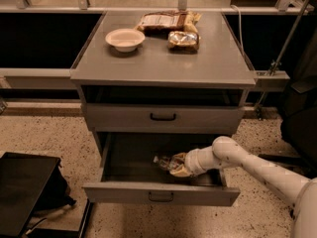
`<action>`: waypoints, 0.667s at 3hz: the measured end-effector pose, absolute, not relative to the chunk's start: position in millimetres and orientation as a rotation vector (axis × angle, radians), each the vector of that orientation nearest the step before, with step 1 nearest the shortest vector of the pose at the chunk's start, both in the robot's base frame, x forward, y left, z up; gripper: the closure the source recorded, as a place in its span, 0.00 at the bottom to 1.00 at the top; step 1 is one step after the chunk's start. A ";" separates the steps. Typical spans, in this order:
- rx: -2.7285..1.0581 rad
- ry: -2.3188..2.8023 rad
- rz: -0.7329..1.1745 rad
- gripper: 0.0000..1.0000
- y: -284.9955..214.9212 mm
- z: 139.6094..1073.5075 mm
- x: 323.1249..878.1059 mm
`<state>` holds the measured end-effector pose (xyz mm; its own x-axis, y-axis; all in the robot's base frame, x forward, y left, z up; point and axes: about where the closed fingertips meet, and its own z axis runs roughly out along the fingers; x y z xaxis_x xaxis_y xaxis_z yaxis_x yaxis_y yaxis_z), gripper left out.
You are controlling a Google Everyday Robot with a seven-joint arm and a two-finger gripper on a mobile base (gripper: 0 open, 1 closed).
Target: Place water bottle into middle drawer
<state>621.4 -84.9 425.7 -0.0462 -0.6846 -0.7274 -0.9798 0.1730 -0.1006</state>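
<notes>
The middle drawer (161,194) is pulled open below the upper handled drawer (163,117). My gripper (174,164) reaches into it from the right on a white arm and is shut on the water bottle (165,162). The clear bottle lies roughly level, its white cap pointing left, low inside the drawer near the middle. My fingers (182,165) wrap the bottle's right end and hide part of it.
On the cabinet top (163,58) stand a white bowl (125,38) and two shiny snack packets (166,21), (183,39). A black box (25,192) sits on the speckled floor at lower left. A dark object (299,118) stands at the right.
</notes>
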 end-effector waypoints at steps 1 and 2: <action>-1.576 1.798 0.576 1.00 -84.8 425.3 621.4; -1.576 1.798 0.576 0.82 -84.8 425.2 621.4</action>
